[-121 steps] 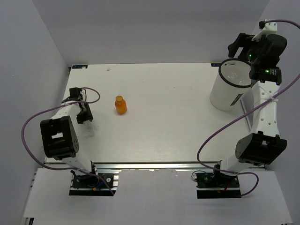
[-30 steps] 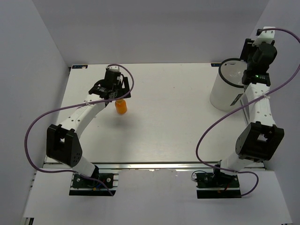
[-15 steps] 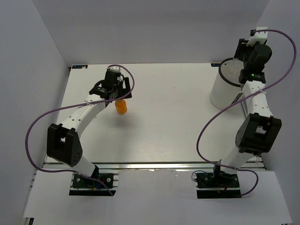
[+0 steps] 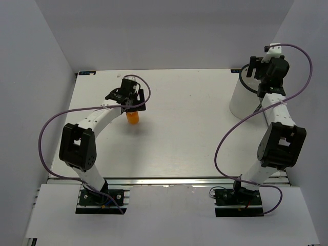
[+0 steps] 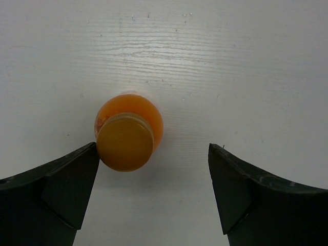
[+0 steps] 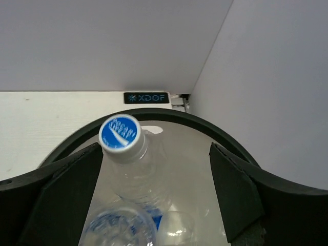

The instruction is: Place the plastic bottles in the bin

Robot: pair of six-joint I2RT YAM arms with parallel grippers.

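The stubby orange bottle [image 4: 133, 118] stands upright on the white table at the middle left. My left gripper [image 4: 131, 102] hangs right above it, open. In the left wrist view the orange bottle [image 5: 129, 130] sits just beyond the tips, its cap next to the left finger [image 5: 61, 189] and far from the right one. My right gripper [image 4: 254, 70] is open over the white bin [image 4: 242, 105] at the back right. In the right wrist view a clear bottle with a blue cap [image 6: 120, 134] lies free inside the bin's black rim [image 6: 169, 115], with another clear bottle [image 6: 120, 225] below it.
Grey walls close in the table [image 4: 195, 133] on the left, back and right. The bin stands in the back right corner, close to a black XDOF plate [image 6: 146, 97] on the table's far edge. Purple cables loop from both arms.
My right gripper has moved lower over the bin, still open. The left gripper has moved over the orange bottle.
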